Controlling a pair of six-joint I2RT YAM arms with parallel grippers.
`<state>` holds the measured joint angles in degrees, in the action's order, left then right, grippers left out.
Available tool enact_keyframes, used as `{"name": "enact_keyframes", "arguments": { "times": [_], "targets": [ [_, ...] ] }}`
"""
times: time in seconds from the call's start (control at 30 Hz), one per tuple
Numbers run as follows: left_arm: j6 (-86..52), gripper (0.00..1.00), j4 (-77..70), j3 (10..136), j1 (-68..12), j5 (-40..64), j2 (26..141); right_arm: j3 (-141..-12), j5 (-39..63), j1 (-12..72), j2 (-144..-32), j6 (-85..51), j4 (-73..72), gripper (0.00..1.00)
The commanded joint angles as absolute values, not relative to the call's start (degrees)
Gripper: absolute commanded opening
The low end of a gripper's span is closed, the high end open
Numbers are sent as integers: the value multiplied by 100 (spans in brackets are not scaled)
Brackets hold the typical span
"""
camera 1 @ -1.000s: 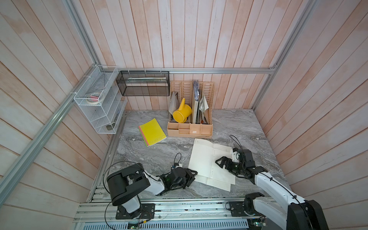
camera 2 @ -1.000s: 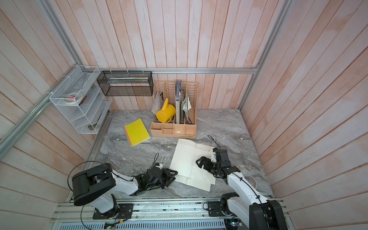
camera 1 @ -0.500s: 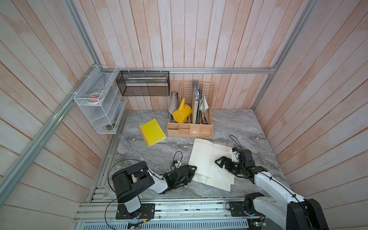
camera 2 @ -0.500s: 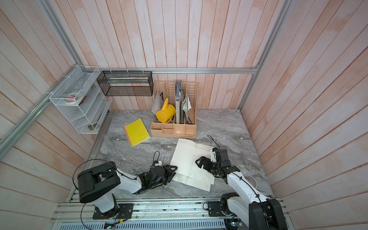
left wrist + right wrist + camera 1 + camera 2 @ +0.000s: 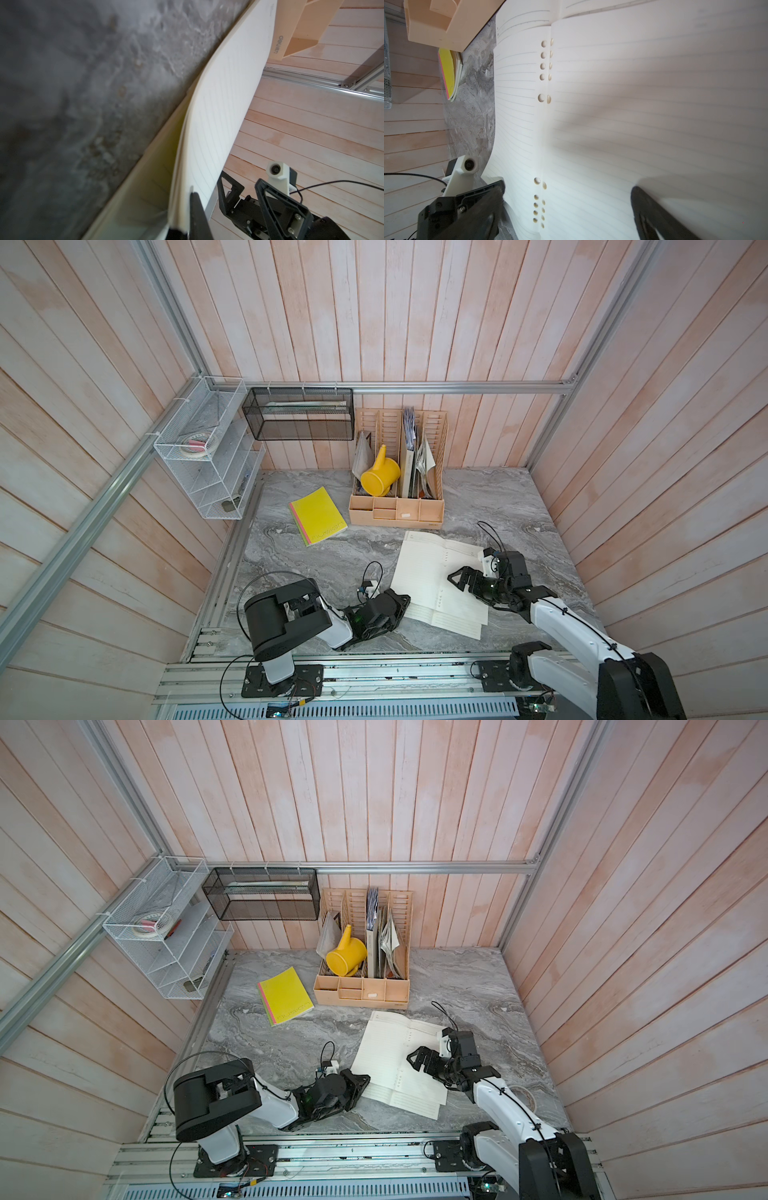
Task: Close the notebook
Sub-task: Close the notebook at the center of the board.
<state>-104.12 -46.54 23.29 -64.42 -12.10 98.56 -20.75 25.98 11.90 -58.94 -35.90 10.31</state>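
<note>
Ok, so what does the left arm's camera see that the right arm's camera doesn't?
Only the left wrist view shows the left gripper pinching the edge of the notebook, with those pages raised off the one beneath. It also shows the right gripper, open, beyond them.

Only the right wrist view shows the punched holes down the notebook's middle, the yellow book and the left arm's white camera.

Both show the notebook's lined pages, the grey table and the beige organizer.
</note>
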Motion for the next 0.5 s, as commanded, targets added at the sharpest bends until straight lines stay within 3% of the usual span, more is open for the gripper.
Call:
{"name": "enact_keyframes", "arguments": {
  "times": [0.0, 0.17, 0.47],
  "targets": [
    [-9629, 0, -4297, 2299, -6546, -1134, 9343, -2104, 2280, 1196, -5926, -3562, 1788, 98],
    [-8483, 0, -3023, 2766, -6572, -1149, 8182, -2608, 1986, 1206, -5840, -3498, 2030, 98],
    [-8256, 0, -1584, 2425, -6660, -2264, 6628, -3373, 2007, 1804, -6403, -3597, 1692, 98]
  ]
}}
